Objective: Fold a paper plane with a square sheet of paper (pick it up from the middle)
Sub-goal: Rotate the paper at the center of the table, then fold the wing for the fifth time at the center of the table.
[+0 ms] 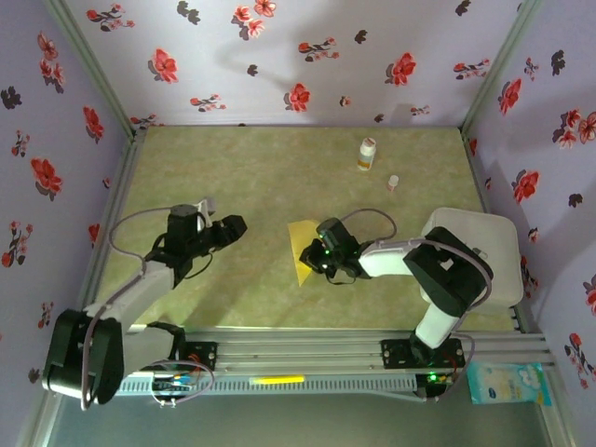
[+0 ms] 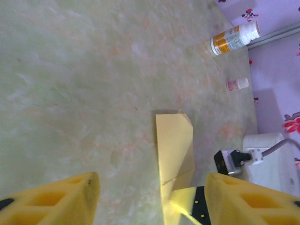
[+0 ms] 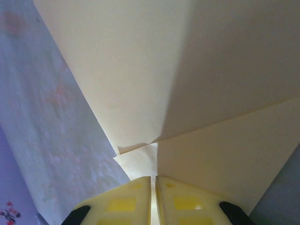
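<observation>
Table (image 1: 251,177) left half open; bottle (image 1: 367,154) stands rear right.

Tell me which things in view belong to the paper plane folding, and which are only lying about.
For the job:
- partly folded mustard-yellow paper sheet

Only lying about:
- white plastic bottle with orange label
- small white-and-pink vial
- white rounded board at the table's right edge
- pale blue packet beyond the front rail

The sheet of paper (image 1: 300,251) is mustard yellow. The desk (image 1: 279,177) is pale green with cloudy blotches. The walls (image 1: 307,56) are light purple with red and black flowers. The bottle (image 1: 367,154) is white and orange. The left pincer (image 1: 233,225) is black with yellow fingers (image 2: 56,201).
</observation>
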